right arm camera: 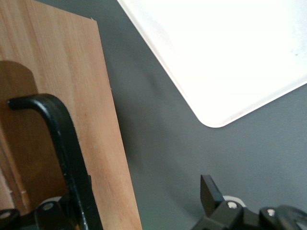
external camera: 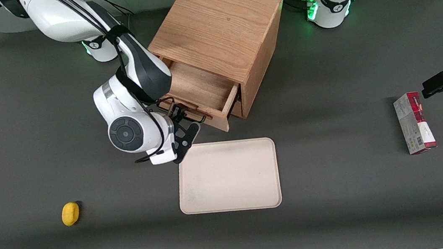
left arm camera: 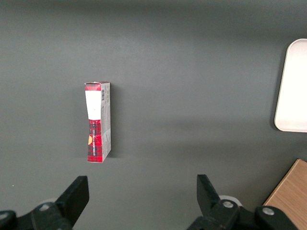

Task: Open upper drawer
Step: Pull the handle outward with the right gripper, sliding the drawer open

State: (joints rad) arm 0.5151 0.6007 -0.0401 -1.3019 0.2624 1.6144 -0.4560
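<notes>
Cabinet [external camera: 216,28]: light oak box on the grey table [external camera: 326,86], between the two arm bases; turned at an angle, its front facing toward the tray and the working arm's end.
Upper drawer [external camera: 200,85]: pulled partly out of the cabinet; bare wooden floor visible inside; front panel [right arm camera: 57,96] nearest the tray.
Handle [right arm camera: 67,148]: black wire bar on the drawer front; one bent end and part of the straight run are visible in the right wrist view.
Gripper [external camera: 180,119]: at the drawer front, just above the tray's near corner region; wrist housing sits toward the working arm's end of the drawer.
Gripper state: jaws spread apart; one finger lies against the handle on the drawer panel, the other finger [right arm camera: 211,191] stands clear over bare table. The handle is not clamped.
Tray [external camera: 228,176]: pale, rectangular, rounded corners; flat on the table, nearer the front camera than the drawer, not touching it.
Lemon [external camera: 70,213]: small yellow object, toward the working arm's end, well apart from the tray.
Box [external camera: 413,123]: red and white carton lying flat, toward the parked arm's end.
</notes>
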